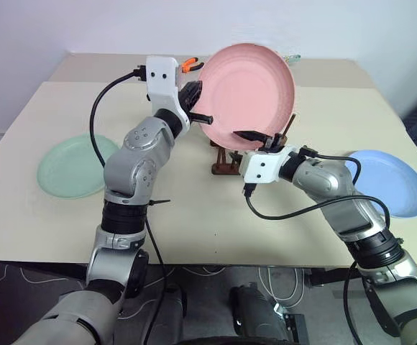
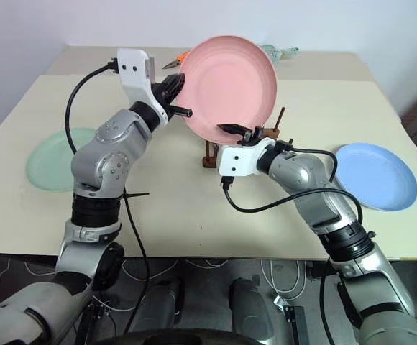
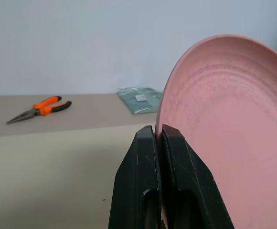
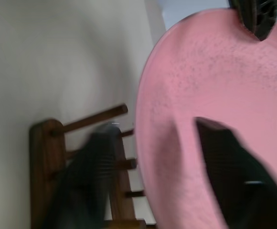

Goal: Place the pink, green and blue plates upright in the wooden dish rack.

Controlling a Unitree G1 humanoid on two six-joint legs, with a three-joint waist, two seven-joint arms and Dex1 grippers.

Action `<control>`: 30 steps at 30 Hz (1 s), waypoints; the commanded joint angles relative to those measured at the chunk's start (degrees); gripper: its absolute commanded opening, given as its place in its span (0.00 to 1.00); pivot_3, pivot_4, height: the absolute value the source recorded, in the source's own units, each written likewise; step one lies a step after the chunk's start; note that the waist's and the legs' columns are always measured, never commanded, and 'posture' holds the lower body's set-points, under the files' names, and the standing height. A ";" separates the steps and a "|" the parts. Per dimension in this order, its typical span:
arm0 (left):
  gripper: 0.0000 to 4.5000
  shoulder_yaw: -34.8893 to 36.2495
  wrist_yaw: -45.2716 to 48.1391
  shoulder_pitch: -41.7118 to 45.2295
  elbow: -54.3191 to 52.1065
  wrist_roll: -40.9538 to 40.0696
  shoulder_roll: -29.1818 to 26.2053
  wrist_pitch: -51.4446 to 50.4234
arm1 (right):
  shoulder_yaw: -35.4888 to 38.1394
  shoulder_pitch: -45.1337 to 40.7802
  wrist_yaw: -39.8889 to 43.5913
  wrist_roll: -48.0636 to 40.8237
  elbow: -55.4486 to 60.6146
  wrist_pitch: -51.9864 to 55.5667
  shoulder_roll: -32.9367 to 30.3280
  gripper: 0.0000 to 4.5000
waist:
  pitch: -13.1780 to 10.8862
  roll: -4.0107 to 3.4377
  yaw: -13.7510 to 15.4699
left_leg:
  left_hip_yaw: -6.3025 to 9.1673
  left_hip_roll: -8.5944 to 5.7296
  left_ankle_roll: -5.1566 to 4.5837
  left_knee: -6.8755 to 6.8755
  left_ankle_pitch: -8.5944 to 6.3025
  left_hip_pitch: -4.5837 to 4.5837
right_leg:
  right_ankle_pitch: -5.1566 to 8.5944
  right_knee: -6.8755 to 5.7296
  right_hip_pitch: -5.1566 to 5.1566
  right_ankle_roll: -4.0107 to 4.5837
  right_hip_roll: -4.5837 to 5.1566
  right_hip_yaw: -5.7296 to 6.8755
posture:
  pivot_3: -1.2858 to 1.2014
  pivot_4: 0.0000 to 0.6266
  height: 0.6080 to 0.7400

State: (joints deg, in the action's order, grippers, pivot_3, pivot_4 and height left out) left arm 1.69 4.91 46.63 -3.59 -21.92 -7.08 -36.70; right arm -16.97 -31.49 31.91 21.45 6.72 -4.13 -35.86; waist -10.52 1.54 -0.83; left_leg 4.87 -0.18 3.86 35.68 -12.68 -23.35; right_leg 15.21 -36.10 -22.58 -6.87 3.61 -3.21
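Above the wooden dish rack [image 1: 226,159], the pink plate [image 1: 246,95] stands on edge, clamped at its rim by the left gripper [image 1: 196,105]; the right gripper [image 1: 257,137] straddles the lower rim, jaws partly apart, grip uncertain. Rack lies directly below.

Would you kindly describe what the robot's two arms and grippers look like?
Both arms are silver-grey metal with rounded joint housings and black ribbed collars. Each wrist carries a white boxy module with a black cable looping back along the arm. The left gripper and right gripper have black jaws.
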 commanded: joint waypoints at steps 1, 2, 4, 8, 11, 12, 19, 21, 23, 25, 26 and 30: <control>0.00 2.56 -0.36 1.58 -2.51 -1.06 0.77 0.42 | 1.80 -0.31 -1.99 1.92 0.58 -0.81 0.20 0.09 | 0.00 0.00 -0.09 | 0.00 0.00 0.00 0.00 0.00 0.00 | 0.00 0.00 0.00 0.00 0.00 0.00 | 0.52 0.24 1.00; 0.00 3.21 -0.25 1.70 -2.41 -1.71 1.08 0.11 | 1.94 -0.31 -2.49 2.92 0.31 -0.97 -0.12 0.01 | 0.00 0.00 -0.08 | 0.01 0.00 0.00 0.00 0.00 0.00 | 0.00 -0.01 -0.01 0.00 -0.01 0.00 | 0.52 0.24 1.00; 0.00 3.66 0.22 1.82 -2.36 -2.16 1.28 -0.22 | 2.15 -0.36 -3.06 4.31 -0.21 -1.26 -0.50 0.01 | 0.00 0.00 -0.02 | 0.00 0.00 0.00 0.00 0.00 0.01 | 0.00 -0.02 -0.01 0.00 0.00 0.00 | 0.52 0.24 1.00; 0.00 3.78 1.02 1.94 -2.14 -2.48 1.09 -0.55 | 2.95 -0.72 -3.73 5.56 -0.98 -2.22 -1.03 0.01 | 0.00 0.00 0.01 | 0.01 0.00 0.00 0.01 0.00 0.00 | 0.00 -0.01 0.00 0.00 0.00 0.00 | 0.52 0.24 1.00; 0.00 6.19 1.13 2.08 -1.93 -5.69 2.52 -1.02 | 3.39 -1.10 -4.44 6.51 -1.09 -2.85 -1.22 0.01 | 0.00 0.00 0.01 | 0.01 0.00 0.00 0.01 0.00 0.00 | 0.00 -0.01 0.01 0.00 0.00 0.00 | 0.52 0.24 1.00; 0.00 7.15 1.41 2.22 -2.01 -7.06 3.15 -1.01 | 3.40 -1.28 -4.86 7.14 -1.17 -3.03 -1.31 0.01 | 0.00 0.00 0.01 | 0.01 0.00 0.00 0.02 0.00 0.00 | 0.00 -0.01 0.01 0.00 0.00 0.00 | 0.52 0.24 1.00; 0.77 15.30 -1.35 8.47 0.20 -8.31 3.52 10.82 | 6.55 -1.13 -6.66 7.20 -1.37 -3.27 -2.20 0.00 | -0.02 0.02 0.02 | 0.01 0.00 0.00 0.05 0.00 -0.03 | 0.00 -0.01 -0.01 0.00 0.00 0.00 | 0.52 0.24 1.00; 0.77 12.27 0.78 6.93 5.18 0.49 -4.38 14.29 | 14.03 -0.66 -5.37 -3.01 0.37 -0.67 -0.77 0.00 | -0.01 -0.01 -0.18 | 0.00 0.00 0.00 0.04 0.00 -0.02 | 0.00 -0.01 -0.01 0.00 0.00 0.00 | 0.52 0.24 1.00; 0.77 7.67 3.75 4.70 8.47 6.57 -10.18 16.38 | 18.08 -0.32 -3.60 -10.12 1.73 1.28 0.12 0.00 | 0.07 -0.30 -0.47 | -0.03 0.00 0.00 -0.05 0.00 0.11 | 0.00 -0.04 0.06 0.00 -0.03 -0.05 | 0.52 0.24 1.00; 0.77 0.49 13.14 -1.87 9.14 11.14 -16.44 21.86 | 22.20 0.50 1.22 -22.48 6.05 10.04 1.91 0.00 | 0.09 -0.31 -0.37 | -0.05 0.00 -0.01 -0.14 0.00 0.27 | 0.00 -0.02 0.20 0.01 -0.02 -0.05 | 0.52 0.24 1.00; 0.77 -1.20 18.12 -5.87 8.82 11.22 -18.52 24.59 | 24.72 0.79 3.59 -30.77 8.91 15.89 2.77 0.00 | 0.09 -0.32 -0.33 | -0.04 0.00 -0.02 -0.16 0.00 0.29 | 0.00 -0.03 0.22 0.01 -0.03 -0.05 | 0.52 0.24 1.00; 0.77 1.35 32.06 -14.98 6.58 1.32 -20.56 23.05 | 32.43 0.16 7.12 -53.59 14.44 33.22 3.39 0.00 | -0.02 -0.23 0.10 | 0.03 0.02 -0.02 -0.17 0.00 0.06 | -0.02 -0.04 0.04 0.05 0.04 0.00 | 0.52 0.24 1.00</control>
State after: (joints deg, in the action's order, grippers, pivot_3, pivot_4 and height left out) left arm 0.81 31.53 30.59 6.53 -16.15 -25.84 -13.64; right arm 11.10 -30.18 37.74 -23.24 17.57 23.79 -32.12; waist -10.54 1.31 -0.73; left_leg 4.96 -0.14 3.83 35.61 -12.68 -23.44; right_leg 15.16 -36.15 -22.65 -6.78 3.63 -3.15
